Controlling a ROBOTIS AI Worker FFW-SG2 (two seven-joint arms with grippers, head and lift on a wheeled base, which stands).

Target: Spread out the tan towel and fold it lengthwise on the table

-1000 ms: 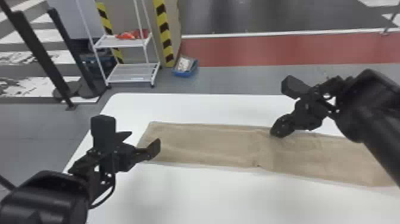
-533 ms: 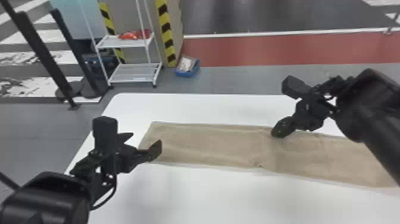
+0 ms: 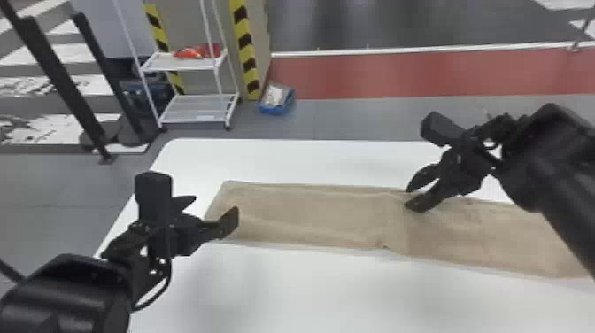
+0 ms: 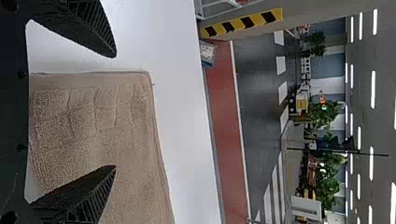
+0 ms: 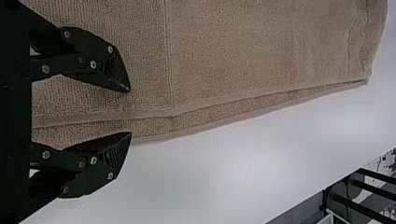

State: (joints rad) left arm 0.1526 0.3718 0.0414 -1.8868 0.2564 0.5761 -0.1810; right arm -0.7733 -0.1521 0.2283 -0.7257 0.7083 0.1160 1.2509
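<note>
On the white table, the tan towel lies below left tool and right tool, both released

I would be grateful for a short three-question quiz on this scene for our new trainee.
1. True or false: the right gripper has its fingers apart.
2. Which part of the tan towel is nearest the left gripper? A) the middle; B) the end on the robot's left; C) the end on the robot's right.
3. Fill in: the blue bin beyond the white table stands on the ____.
Key: 1 true; 2 B; 3 floor.
</note>
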